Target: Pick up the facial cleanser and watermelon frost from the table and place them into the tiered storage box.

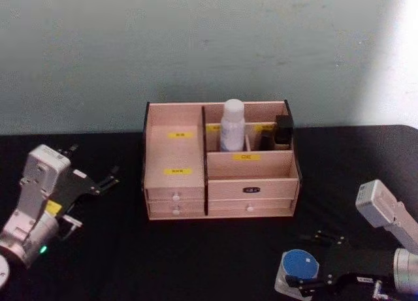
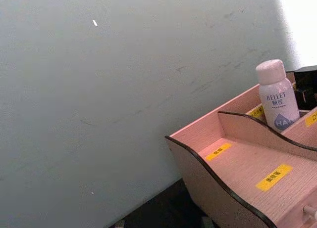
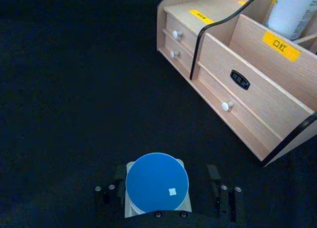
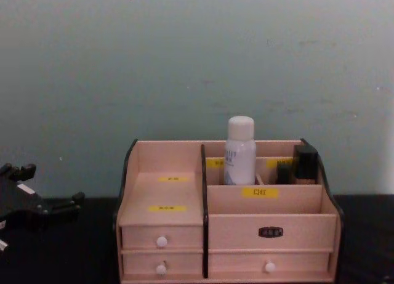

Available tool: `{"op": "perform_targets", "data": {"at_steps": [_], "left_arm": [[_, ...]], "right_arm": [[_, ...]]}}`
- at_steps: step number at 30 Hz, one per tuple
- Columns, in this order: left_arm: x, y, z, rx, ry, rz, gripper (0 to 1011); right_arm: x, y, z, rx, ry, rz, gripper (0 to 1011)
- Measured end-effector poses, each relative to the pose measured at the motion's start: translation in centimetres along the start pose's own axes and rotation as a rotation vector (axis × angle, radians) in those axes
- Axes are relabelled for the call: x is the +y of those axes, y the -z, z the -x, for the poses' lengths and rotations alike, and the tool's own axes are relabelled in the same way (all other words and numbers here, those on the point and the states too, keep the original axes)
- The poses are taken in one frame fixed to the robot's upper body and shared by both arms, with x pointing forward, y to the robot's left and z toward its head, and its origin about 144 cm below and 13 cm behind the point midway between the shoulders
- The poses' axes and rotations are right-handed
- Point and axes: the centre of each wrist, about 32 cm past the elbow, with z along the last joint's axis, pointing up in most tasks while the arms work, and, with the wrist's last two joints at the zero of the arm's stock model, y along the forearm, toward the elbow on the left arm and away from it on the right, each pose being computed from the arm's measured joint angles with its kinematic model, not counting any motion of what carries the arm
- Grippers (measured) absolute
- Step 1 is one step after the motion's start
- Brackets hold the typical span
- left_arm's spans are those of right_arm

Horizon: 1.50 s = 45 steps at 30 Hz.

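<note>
Right pincer (image 3: 166,176) released, straddling squat clear blue-lidded watermelon frost jar (image 3: 157,183). Tall white facial cleanser bottle (image 1: 232,125) upright in pale wooden tiered storage box (image 1: 173,156). Left pincer (image 1: 91,162) released, leftward.

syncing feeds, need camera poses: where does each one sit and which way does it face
Head: high, looking down at the box, left gripper to its left, right gripper open round the jar.
Chest: low, facing the box front; left gripper at left edge.
Left wrist: beside the box, facing wall and cleanser.
Right wrist: above the jar, own fingers flanking it.
Head and chest both show the cleanser standing in the box.
</note>
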Motion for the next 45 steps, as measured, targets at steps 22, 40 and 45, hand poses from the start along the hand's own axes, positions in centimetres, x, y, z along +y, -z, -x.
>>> {"op": "perform_targets", "data": {"at_steps": [22,40,45], "left_arm": [[0.0,0.0,0.0,0.0,0.0,0.0,1001],[0.0,0.0,0.0,0.0,0.0,0.0,1001],[0.0,0.0,0.0,0.0,0.0,0.0,1001]], "right_arm": [[0.0,0.0,0.0,0.0,0.0,0.0,715],[0.0,0.0,0.0,0.0,0.0,0.0,715],[0.0,0.01,0.0,0.0,0.0,0.0,715]]}}
